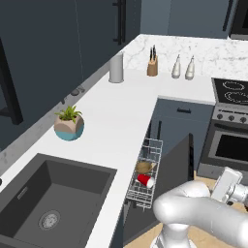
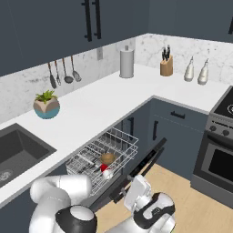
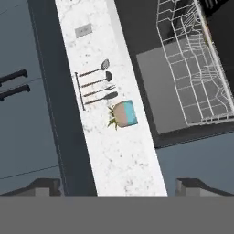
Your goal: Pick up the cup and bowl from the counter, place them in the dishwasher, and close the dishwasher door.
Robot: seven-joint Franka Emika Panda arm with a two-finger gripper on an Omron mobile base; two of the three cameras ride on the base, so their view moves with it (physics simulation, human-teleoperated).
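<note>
Rack [image 2: 105, 154], white wire, pulled out of the dishwasher [image 1: 160, 179]: holds cup [image 1: 146, 180], red, lying on its side, just beside bowl [image 1: 144, 167], brown. Dishwasher door [image 2: 136, 169], dark blue-grey, partly open and tilted. Table [image 1: 116, 114], white marbled, carries plant pot [image 1: 69, 127], grey canister [image 1: 116, 68], knife block [image 1: 152, 65]. Tool [image 3: 117, 185]: fingers spread wide, holding nothing, beside the door's outer edge.

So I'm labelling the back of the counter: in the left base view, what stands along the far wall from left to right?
Grey canister → knife block → first white bottle → second white bottle → stove top.
</note>
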